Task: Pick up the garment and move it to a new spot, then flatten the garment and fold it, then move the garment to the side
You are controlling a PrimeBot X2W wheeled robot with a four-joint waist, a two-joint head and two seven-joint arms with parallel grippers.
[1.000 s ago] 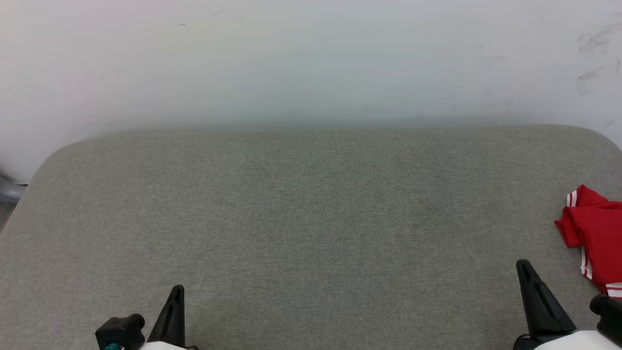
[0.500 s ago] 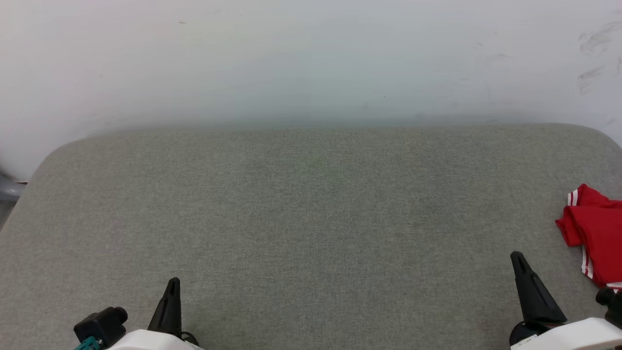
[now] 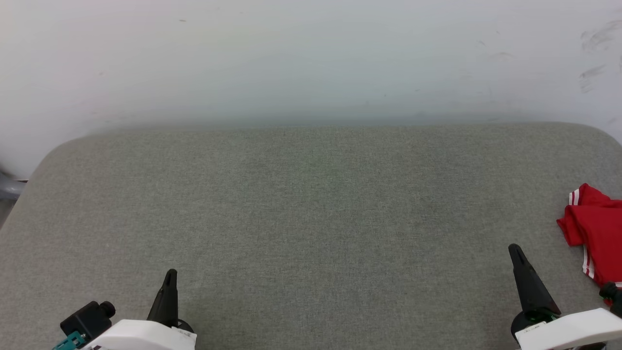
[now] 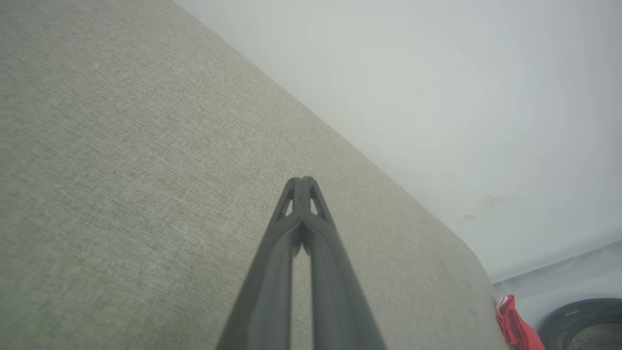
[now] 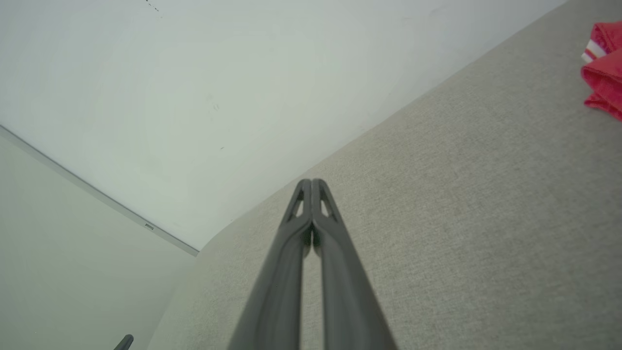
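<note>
At the near edge, the left gripper (image 3: 170, 278) and right gripper (image 3: 516, 252) hang empty over a grey padded surface (image 3: 311, 218), each with its 2 fingers pressed together. The garment (image 3: 595, 228) lies at the surface's right edge, just beyond the right gripper and cut off by the frame. It could be awaiting pickup or already set aside, and any folds cannot be made out. A pale wall (image 3: 311, 58) stands behind.

We get open room across the table (image 3: 311, 218), left and middle; the garment (image 3: 597, 231) occupies its right edge, a wall (image 3: 311, 58) its far side.
</note>
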